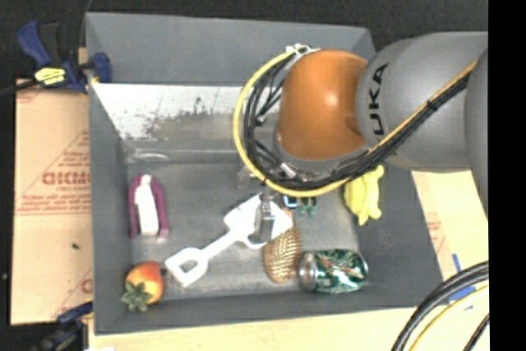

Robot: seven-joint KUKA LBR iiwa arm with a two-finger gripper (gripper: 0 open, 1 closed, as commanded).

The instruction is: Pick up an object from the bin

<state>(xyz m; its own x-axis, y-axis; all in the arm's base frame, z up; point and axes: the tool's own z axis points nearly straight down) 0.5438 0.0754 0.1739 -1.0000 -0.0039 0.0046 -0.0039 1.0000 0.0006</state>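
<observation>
While hanging low in the bin (197, 177), right over the wide end of the white scoop (215, 244), looks to be at the reaching-down step — nothing lifted yet. Cannot tell the gripper's (266, 219) opening, or any hold on a thing. Next up: close on the scoop's wide end, then lift straight up, clear of the brush (282, 253) just beside that end. Farther off on that side of the scoop, a squashed can (333, 270); near the scoop's handle tip, a toy fruit (142, 284).
</observation>
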